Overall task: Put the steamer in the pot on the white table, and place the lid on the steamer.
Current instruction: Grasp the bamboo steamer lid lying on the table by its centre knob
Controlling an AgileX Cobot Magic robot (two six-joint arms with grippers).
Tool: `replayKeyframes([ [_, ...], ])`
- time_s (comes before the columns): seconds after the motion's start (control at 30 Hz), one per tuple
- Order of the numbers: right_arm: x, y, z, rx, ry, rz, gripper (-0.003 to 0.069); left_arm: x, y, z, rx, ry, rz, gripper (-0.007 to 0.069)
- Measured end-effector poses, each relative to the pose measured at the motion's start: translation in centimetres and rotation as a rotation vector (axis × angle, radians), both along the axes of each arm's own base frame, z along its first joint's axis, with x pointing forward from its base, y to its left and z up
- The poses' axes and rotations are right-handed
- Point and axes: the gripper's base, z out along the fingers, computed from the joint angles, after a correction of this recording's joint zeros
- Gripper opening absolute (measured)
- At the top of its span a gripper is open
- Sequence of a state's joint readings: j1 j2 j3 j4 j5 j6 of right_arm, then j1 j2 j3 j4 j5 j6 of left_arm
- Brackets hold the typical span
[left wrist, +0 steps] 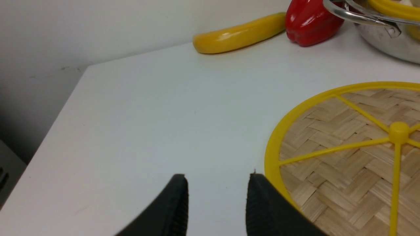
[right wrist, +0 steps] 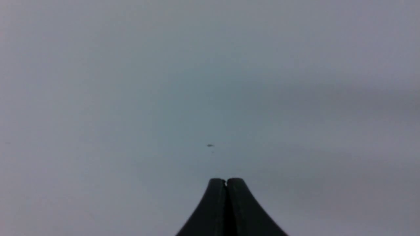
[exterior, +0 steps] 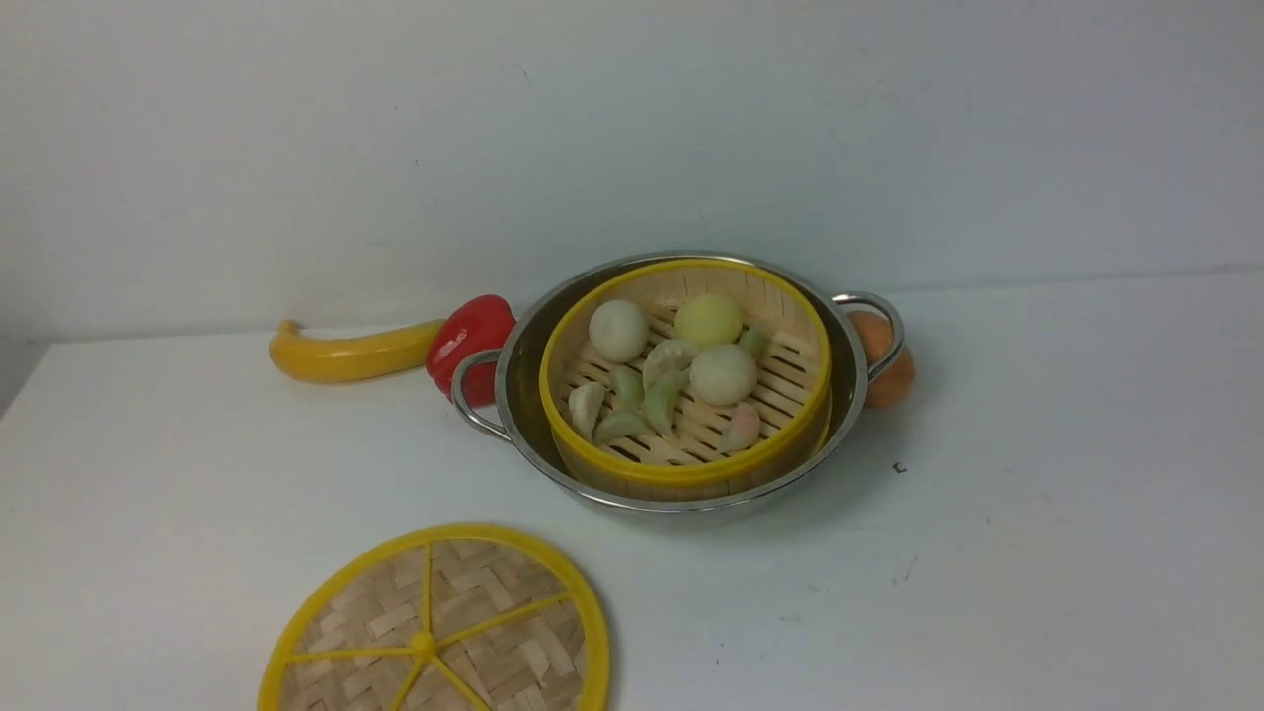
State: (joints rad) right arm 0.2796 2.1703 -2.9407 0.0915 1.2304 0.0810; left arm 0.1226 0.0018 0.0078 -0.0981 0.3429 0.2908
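The steamer (exterior: 686, 380), a bamboo basket with a yellow rim and toy buns and dumplings inside, sits in the shiny steel pot (exterior: 681, 499) on the white table (exterior: 1037, 553). Near the front edge lies the lid (exterior: 439, 627), flat on the table and cut off by the frame. In the left wrist view the lid (left wrist: 347, 154) lies beside my left gripper (left wrist: 218, 183), which is open with only bare table between its fingers. My right gripper (right wrist: 225, 182) is shut on nothing, over bare table. Neither arm shows in the front view.
A yellow banana (exterior: 346, 354) and a red pepper (exterior: 472, 341) lie left of the pot by its handle (exterior: 472, 390). An orange fruit (exterior: 889, 360) sits behind the right handle. The table's left edge (left wrist: 59, 124) drops off near my left gripper.
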Motion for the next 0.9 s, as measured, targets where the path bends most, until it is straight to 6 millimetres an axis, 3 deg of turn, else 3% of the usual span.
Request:
replayKeyframes([
  [0.1, -1.2, 0.6, 1.1, 0.097, 0.002, 0.083, 0.0000, 0.0, 0.0, 0.0, 0.000, 0.000, 0.000, 0.0241],
  [0.33, -2.1, 2.1, 1.4, 0.227, 0.046, 0.241, 0.0020, 0.0, 0.0, 0.0, 0.000, 0.000, 0.000, 0.0241],
  [0.53, -2.3, 1.9, 1.7, 0.182, 0.020, 0.237, 0.0043, 0.0, 0.0, 0.0, 0.000, 0.000, 0.000, 0.0241],
  [0.63, -3.4, 1.0, 2.7, 0.099, -0.015, 0.190, 0.0057, 0.0, 0.0, 0.0, 0.000, 0.000, 0.000, 0.0241],
  [0.77, -8.0, -1.4, 5.6, -0.005, -0.049, 0.105, 0.0079, 0.0, 0.0, 0.0, 0.000, 0.000, 0.000, 0.0241],
  [0.9, -13.2, -3.6, 6.9, -0.037, -0.124, 0.030, 0.0099, 0.0, 0.0, 0.0, 0.000, 0.000, 0.000, 0.0241],
])
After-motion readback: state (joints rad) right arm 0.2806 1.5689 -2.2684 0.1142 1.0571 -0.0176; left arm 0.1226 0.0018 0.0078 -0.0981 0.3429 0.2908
